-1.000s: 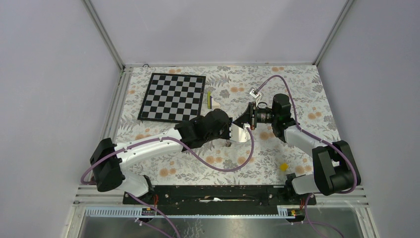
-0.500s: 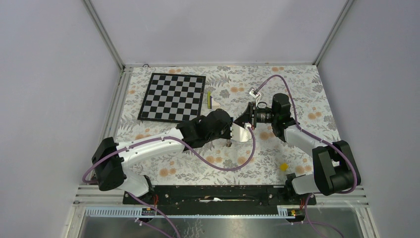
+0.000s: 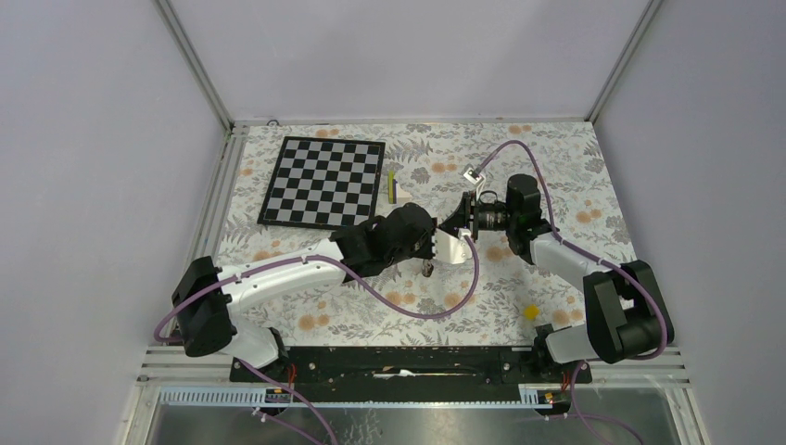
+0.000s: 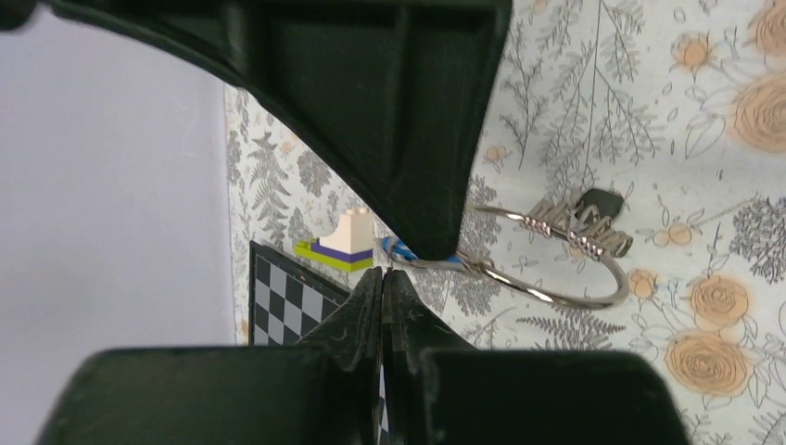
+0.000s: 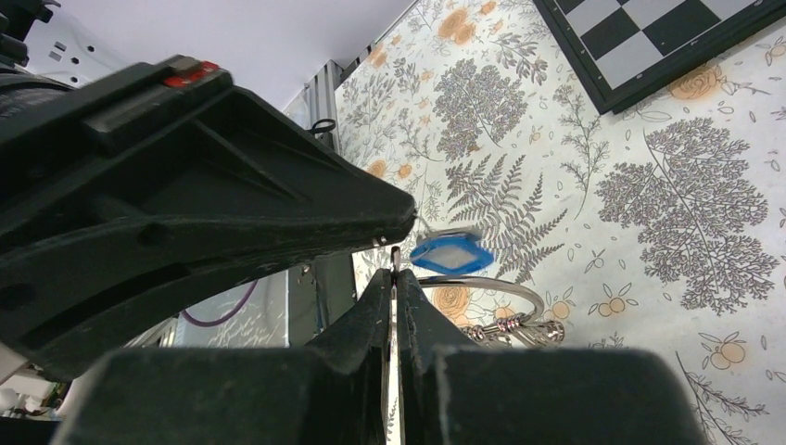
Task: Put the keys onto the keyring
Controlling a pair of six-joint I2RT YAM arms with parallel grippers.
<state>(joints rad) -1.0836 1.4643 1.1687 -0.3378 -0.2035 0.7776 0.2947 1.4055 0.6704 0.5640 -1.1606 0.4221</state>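
Over the middle of the table my two grippers meet tip to tip. My right gripper (image 5: 395, 271) (image 3: 451, 229) is shut on a thin metal sliver, apparently the blade of the blue key (image 5: 451, 253), whose blue head sticks out past the tips. The silvery keyring (image 4: 565, 297) (image 5: 500, 281) hangs beside it above the cloth, carrying the fan of small metal pieces (image 4: 570, 232) and the black key (image 4: 602, 206). My left gripper (image 4: 382, 272) (image 3: 434, 246) is shut, its tips right at the ring's wire end. Whether it pinches the wire is hidden.
A chessboard (image 3: 323, 182) lies at the back left, with a small white, purple and green block stack (image 3: 397, 188) beside its right edge. A small yellow block (image 3: 530, 312) sits near the right arm's base. Purple cables loop over both arms.
Both grippers have stayed in about the same place, with the ring dangling below them. Neither grip has changed.
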